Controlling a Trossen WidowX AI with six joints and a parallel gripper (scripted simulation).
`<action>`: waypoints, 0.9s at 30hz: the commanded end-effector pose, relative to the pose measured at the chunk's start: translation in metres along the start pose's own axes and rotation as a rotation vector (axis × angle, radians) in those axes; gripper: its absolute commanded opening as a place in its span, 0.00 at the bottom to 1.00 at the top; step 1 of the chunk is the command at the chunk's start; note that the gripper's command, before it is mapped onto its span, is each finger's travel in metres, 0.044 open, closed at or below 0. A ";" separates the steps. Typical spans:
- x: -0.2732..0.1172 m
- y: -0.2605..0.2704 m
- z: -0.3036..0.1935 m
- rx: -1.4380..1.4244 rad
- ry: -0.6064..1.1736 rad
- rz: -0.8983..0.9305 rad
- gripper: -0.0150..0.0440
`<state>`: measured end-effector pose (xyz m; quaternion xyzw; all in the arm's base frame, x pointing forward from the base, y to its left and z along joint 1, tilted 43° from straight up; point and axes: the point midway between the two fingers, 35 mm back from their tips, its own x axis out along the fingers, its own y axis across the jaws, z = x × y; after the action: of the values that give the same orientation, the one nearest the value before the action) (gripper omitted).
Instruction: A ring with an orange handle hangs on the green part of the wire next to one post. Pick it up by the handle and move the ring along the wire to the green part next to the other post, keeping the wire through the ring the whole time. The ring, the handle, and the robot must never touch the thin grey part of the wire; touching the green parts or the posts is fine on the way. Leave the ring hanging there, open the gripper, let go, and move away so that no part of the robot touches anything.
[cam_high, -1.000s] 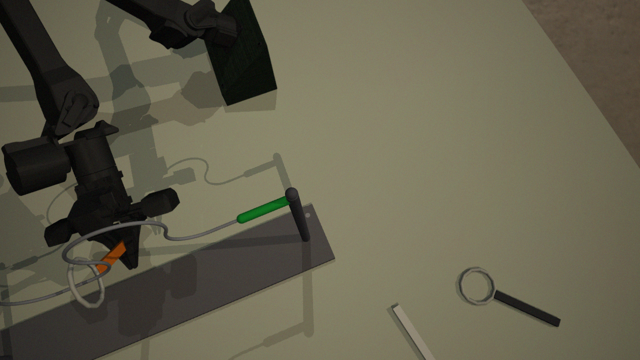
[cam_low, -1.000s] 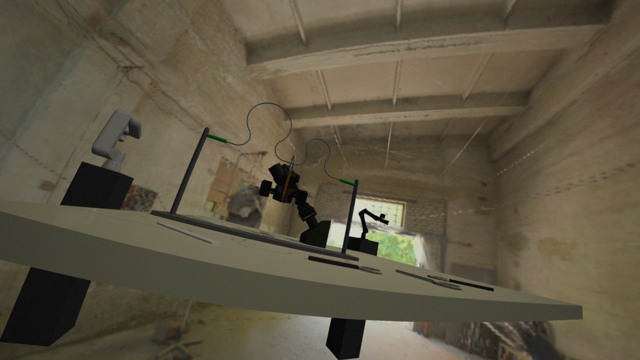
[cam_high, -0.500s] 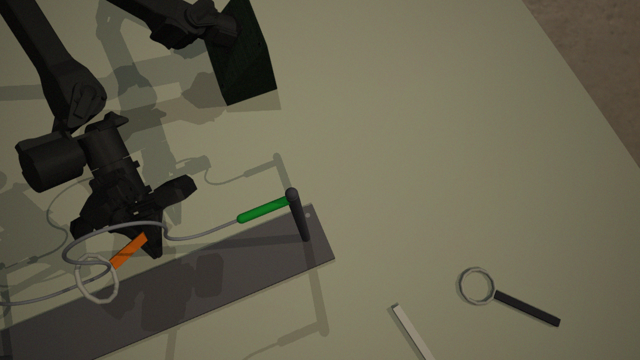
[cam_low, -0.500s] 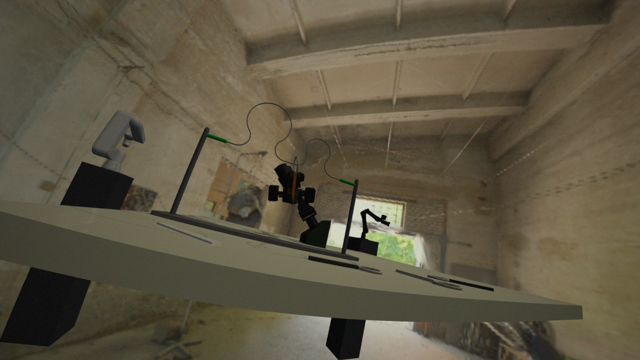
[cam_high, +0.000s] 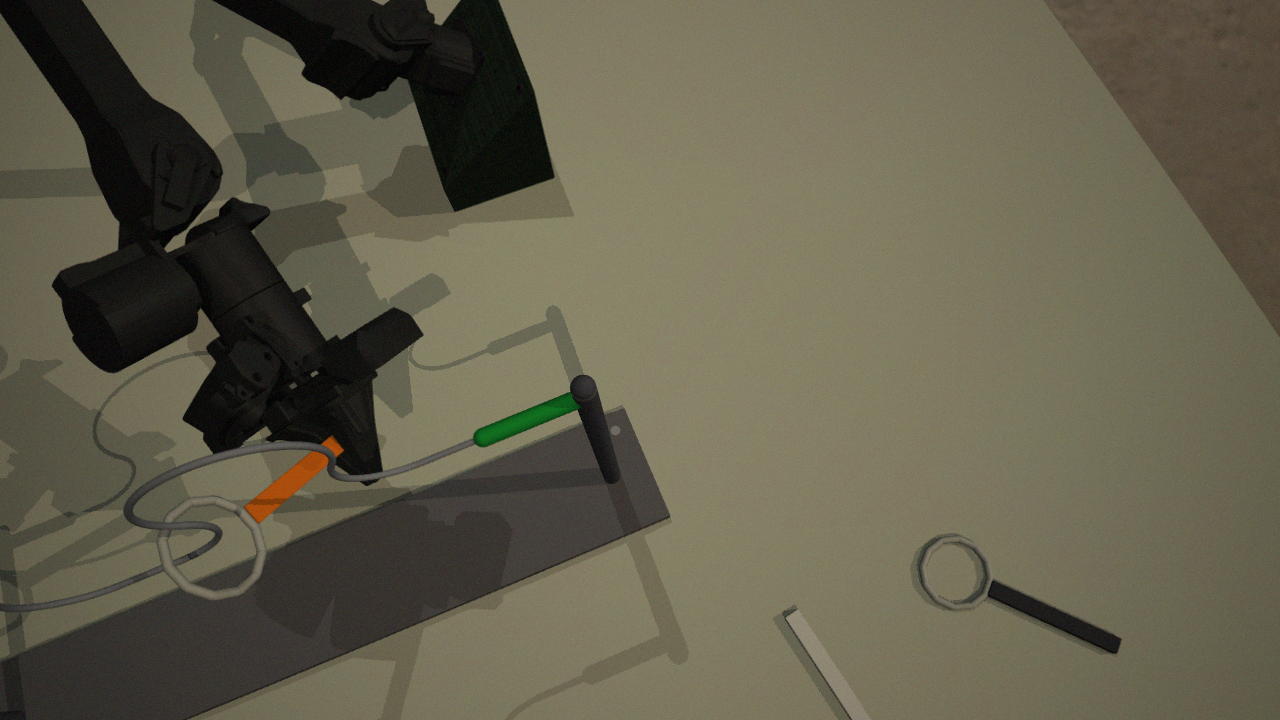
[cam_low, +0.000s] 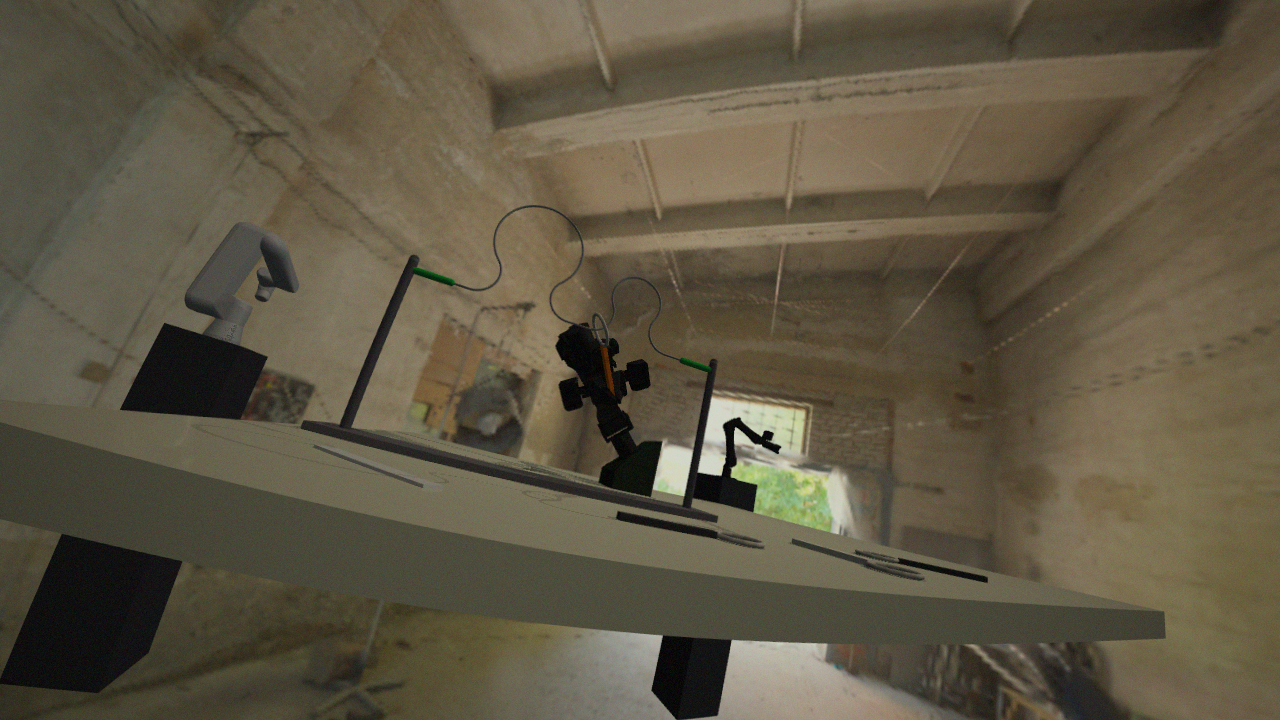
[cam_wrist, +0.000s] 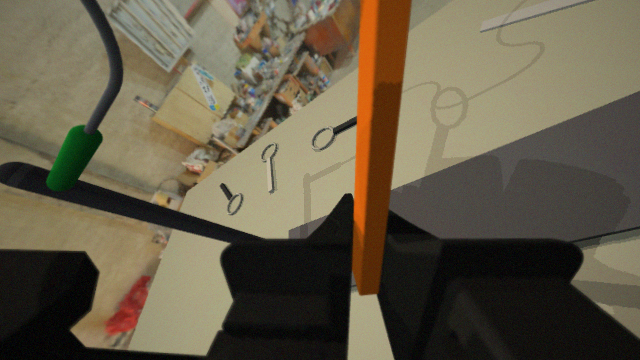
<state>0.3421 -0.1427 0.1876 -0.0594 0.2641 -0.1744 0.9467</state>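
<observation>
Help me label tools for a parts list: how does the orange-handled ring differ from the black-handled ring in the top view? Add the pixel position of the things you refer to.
The orange-handled ring (cam_high: 261, 546) is held up in the air; the black-handled ring (cam_high: 987, 573) lies flat. The former's handle is orange, the latter's black. Both have greyish rings and straight, bar-like handles.

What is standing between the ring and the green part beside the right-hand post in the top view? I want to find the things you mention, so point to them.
No separate object visibly blocks the ring (cam_high: 259, 548) (cam_low: 594, 327); the grey wire's bends (cam_high: 130, 501) (cam_low: 660, 308) lie before the green part (cam_high: 528, 420) (cam_low: 694, 364).

Two posts (cam_low: 380, 342) (cam_low: 700, 434), two green wire parts (cam_low: 434, 276) (cam_low: 694, 364)
</observation>
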 end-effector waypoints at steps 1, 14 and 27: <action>-0.004 0.017 0.002 0.087 0.006 0.055 0.00; -0.016 0.065 0.014 0.368 0.042 0.216 0.00; -0.036 0.105 0.038 0.648 0.078 0.376 0.00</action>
<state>0.3625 -0.0427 0.2072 0.2630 0.2427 -0.0882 0.9296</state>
